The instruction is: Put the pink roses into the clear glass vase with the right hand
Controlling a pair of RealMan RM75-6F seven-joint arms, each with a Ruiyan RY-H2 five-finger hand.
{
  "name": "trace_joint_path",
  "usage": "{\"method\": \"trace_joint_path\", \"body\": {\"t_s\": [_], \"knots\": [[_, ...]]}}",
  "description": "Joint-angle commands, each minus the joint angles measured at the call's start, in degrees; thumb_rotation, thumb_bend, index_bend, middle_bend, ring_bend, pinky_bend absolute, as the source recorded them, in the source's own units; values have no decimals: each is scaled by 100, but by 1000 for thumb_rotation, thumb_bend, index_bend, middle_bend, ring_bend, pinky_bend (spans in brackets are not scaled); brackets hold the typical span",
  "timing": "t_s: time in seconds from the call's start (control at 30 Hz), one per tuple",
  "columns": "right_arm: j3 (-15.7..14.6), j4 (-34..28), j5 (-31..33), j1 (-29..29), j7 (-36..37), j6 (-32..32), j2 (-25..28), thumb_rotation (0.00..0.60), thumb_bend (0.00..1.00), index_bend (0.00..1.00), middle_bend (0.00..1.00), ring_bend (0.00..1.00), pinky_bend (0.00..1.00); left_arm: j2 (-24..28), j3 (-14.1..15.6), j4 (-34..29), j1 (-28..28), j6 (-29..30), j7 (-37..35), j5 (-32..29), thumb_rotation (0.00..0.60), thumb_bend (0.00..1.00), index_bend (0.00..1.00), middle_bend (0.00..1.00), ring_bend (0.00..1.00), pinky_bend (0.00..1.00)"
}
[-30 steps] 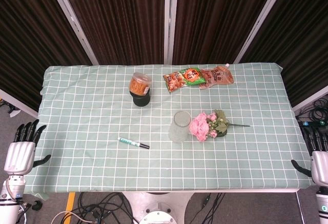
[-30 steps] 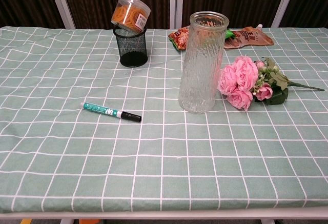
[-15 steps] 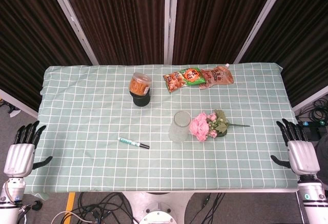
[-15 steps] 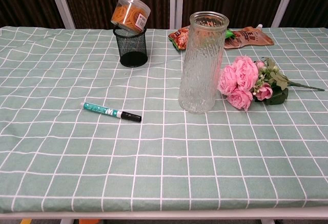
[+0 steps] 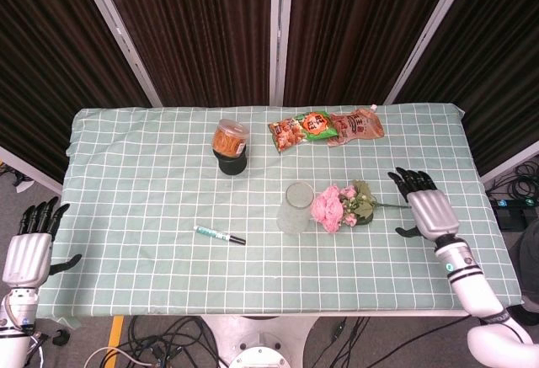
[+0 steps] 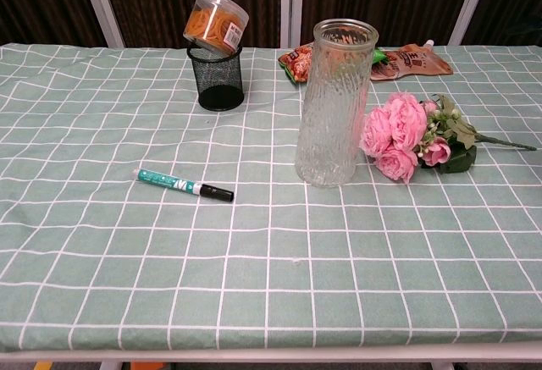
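Note:
The pink roses [image 5: 334,206] [image 6: 396,136] lie on the checked cloth with their green stem pointing right. Just left of them the clear glass vase [image 5: 296,208] [image 6: 334,103] stands upright. My right hand [image 5: 423,207] hovers over the table's right part, fingers spread, holding nothing, close to the stem's tip. My left hand [image 5: 31,248] hangs off the table's left front corner, fingers spread and empty. Neither hand shows in the chest view.
A black mesh cup [image 5: 231,162] [image 6: 216,77] with a tilted orange jar [image 5: 229,138] on top stands left of the vase and farther back. Snack packets [image 5: 327,126] [image 6: 405,59] lie at the back. A teal marker [image 5: 218,234] [image 6: 184,185] lies front left.
My right hand has come in from beyond the table's right edge, leftward, and now hovers by the rose stem. The left hand has barely shifted.

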Motion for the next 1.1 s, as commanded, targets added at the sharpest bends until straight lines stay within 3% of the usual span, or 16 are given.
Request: {"method": "trace_joint_path", "body": {"t_s": [0.03, 0.3, 0.67, 0.87, 1.1], "knots": [[105, 143, 592, 502, -523, -484, -299, 600, 0, 0, 0, 0, 0, 21, 0, 14, 4, -49, -45, -22, 600, 66, 107, 19, 0, 50], [-56, 498, 1491, 1165, -1302, -782, -854, 600, 0, 0, 0, 0, 0, 15, -37, 219, 38, -170, -217, -144, 600, 67, 107, 36, 0, 50], [-339, 984, 2297, 1789, -1745, -1011, -1420, 600, 0, 0, 0, 0, 0, 95, -96, 240, 75, -170, -522, -158, 600, 67, 107, 36, 0, 47], [-461, 1382, 2549, 2065, -1815, -1141, -1778, 600, 0, 0, 0, 0, 0, 128, -93, 238, 96, -173, -503, -154, 600, 67, 107, 36, 0, 47], [-604, 1623, 2409, 2091, -1764, -912, -2022, 600, 58, 0, 19, 0, 4, 154, -38, 244, 109, -219, -524, -100, 600, 68, 108, 36, 0, 47]]}}
